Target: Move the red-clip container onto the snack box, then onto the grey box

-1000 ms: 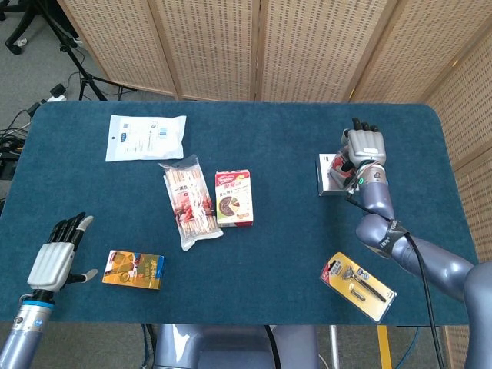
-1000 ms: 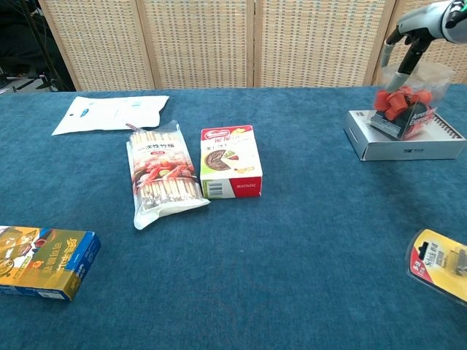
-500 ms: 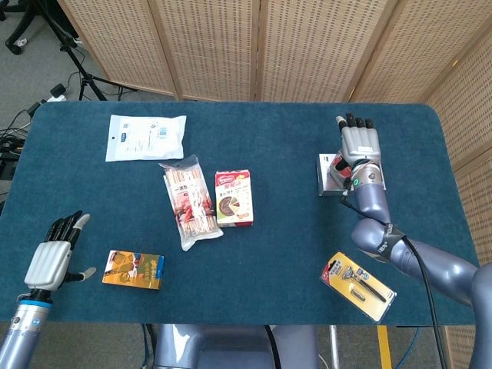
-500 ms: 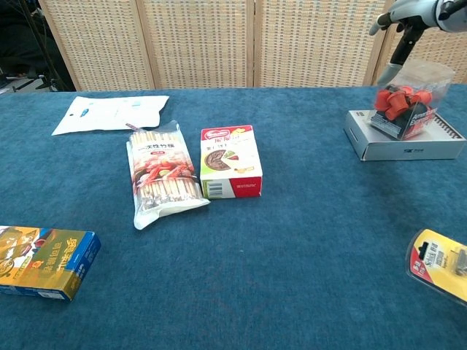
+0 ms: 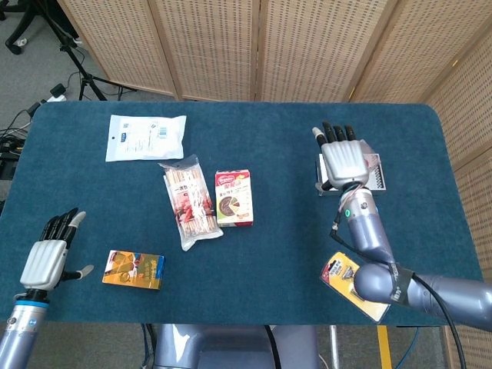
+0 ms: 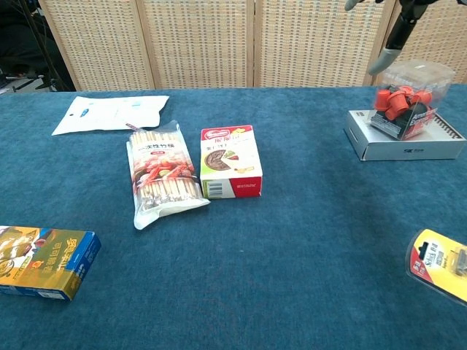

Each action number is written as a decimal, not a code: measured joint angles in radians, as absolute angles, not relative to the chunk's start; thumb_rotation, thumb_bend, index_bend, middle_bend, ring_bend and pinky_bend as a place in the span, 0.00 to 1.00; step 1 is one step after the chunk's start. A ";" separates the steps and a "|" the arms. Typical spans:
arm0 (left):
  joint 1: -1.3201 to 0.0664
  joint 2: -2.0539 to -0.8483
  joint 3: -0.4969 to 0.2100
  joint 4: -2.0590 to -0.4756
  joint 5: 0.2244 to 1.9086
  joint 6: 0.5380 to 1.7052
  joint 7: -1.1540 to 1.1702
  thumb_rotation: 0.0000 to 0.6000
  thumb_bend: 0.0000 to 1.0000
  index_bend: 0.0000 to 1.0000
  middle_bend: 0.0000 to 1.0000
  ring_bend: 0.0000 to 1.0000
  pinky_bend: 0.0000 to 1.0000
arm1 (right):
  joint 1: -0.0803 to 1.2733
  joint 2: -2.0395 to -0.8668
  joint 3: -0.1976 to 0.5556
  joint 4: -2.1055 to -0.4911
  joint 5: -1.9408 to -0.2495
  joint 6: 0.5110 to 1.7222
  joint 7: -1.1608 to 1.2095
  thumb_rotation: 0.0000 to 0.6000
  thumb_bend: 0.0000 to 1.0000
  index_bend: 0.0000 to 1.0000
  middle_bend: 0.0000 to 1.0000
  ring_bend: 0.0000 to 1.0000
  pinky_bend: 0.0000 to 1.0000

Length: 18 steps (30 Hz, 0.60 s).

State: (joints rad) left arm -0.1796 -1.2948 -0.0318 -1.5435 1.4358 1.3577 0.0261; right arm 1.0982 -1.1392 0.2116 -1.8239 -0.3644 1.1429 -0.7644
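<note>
Now the red-clip container (image 6: 406,99) sits on the grey box (image 6: 406,143) — right hand (image 5: 344,158) spread, empty.

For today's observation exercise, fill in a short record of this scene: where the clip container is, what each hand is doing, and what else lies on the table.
container: red-clip container sits on the grey box, far right
right hand: open, raised over the grey box, holding nothing
left hand: open, near-left edge, beside the yellow box
snack box: mid-table, nothing on it
also: chopstick bag, white pouch, razor pack
</note>
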 measured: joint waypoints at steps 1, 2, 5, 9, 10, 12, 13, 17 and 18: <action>-0.178 -1.296 -0.032 -1.543 1.438 1.364 0.032 1.00 0.10 0.00 0.00 0.00 0.00 | 1.079 -1.133 0.198 -1.856 -0.416 1.173 -0.759 1.00 0.00 0.00 0.00 0.00 0.00; -0.176 -1.297 -0.033 -1.543 1.442 1.373 0.041 1.00 0.10 0.00 0.00 0.00 0.00 | 1.063 -1.130 0.185 -1.874 -0.461 1.197 -0.754 1.00 0.00 0.00 0.00 0.00 0.00; -0.169 -1.300 -0.033 -1.544 1.450 1.395 0.060 1.00 0.10 0.00 0.00 0.00 0.00 | 0.989 -1.130 0.122 -1.906 -0.637 1.279 -0.728 1.00 0.00 0.00 0.00 0.00 0.00; -0.159 -1.300 -0.034 -1.554 1.466 1.428 0.085 1.00 0.10 0.00 0.00 0.00 0.00 | 0.853 -1.151 0.017 -1.897 -0.898 1.400 -0.654 1.00 0.00 0.00 0.00 0.00 0.00; -0.157 -1.300 -0.033 -1.557 1.471 1.436 0.090 1.00 0.10 0.00 0.00 0.00 0.00 | 0.803 -1.160 -0.017 -1.883 -0.976 1.439 -0.620 1.00 0.00 0.00 0.00 0.00 0.00; -0.150 -1.298 -0.031 -1.566 1.485 1.456 0.103 1.00 0.10 0.00 0.00 0.00 0.00 | 0.720 -1.178 -0.067 -1.850 -1.083 1.498 -0.557 1.00 0.00 0.00 0.00 0.00 0.00; -0.147 -1.298 -0.029 -1.570 1.491 1.465 0.112 1.00 0.10 0.00 0.00 0.00 0.00 | 0.662 -1.190 -0.098 -1.818 -1.146 1.535 -0.508 1.00 0.00 0.00 0.00 0.00 0.00; -0.127 -1.296 -0.013 -1.590 1.509 1.486 0.150 1.00 0.10 0.00 0.00 0.00 0.00 | 0.492 -1.229 -0.177 -1.684 -1.272 1.647 -0.366 1.00 0.00 0.00 0.00 0.00 0.00; -0.123 -1.296 -0.011 -1.593 1.511 1.490 0.154 1.00 0.10 0.00 0.00 0.00 0.00 | 0.460 -1.237 -0.187 -1.656 -1.293 1.671 -0.342 1.00 0.00 0.00 0.00 0.00 0.00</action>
